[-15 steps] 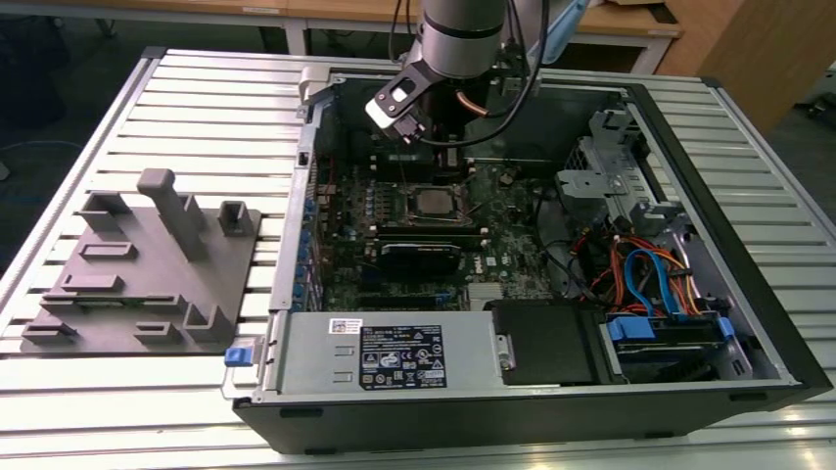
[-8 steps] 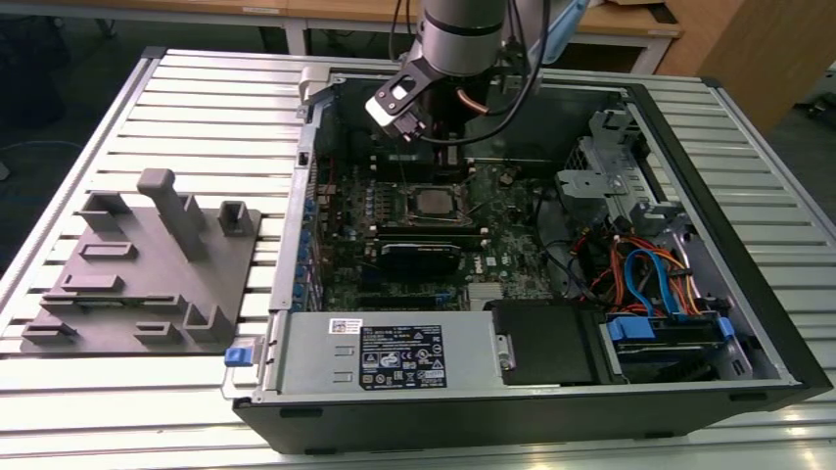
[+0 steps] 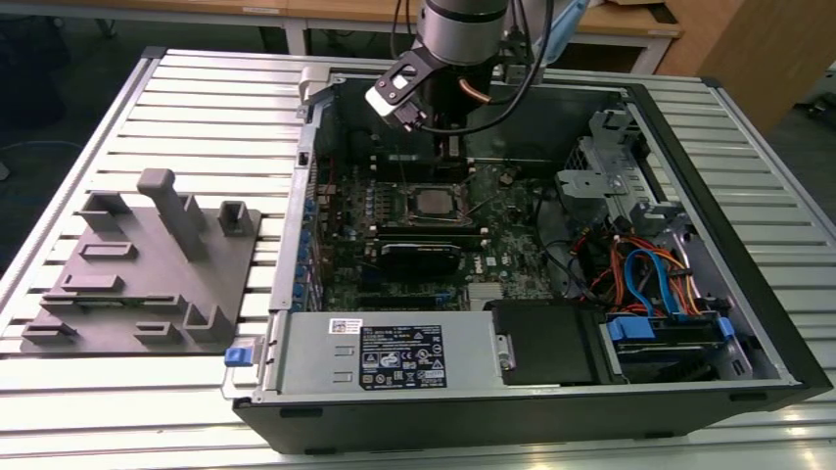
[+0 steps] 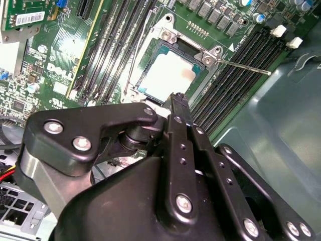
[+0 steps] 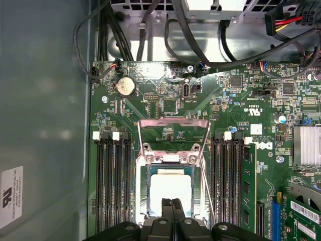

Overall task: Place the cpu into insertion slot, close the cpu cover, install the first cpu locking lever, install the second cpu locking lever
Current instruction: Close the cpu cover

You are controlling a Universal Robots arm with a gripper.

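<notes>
End effector (image 5: 172,202) at cpu (image 5: 170,187) in slot (image 5: 142,197)

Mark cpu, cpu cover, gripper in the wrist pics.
cpu (image 5: 170,187): first wrist view, middle of its bright metal top.
cpu cover (image 5: 142,193): first wrist view, side strip of the silver frame.
gripper (image 5: 172,203): first wrist view, midway between its black fingertips.

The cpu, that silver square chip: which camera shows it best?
The second wrist view: the cpu is close, its top almost wholly clear. In the first wrist view the gripper hides part of the cpu. In the exterior view the cpu looks small.
</notes>
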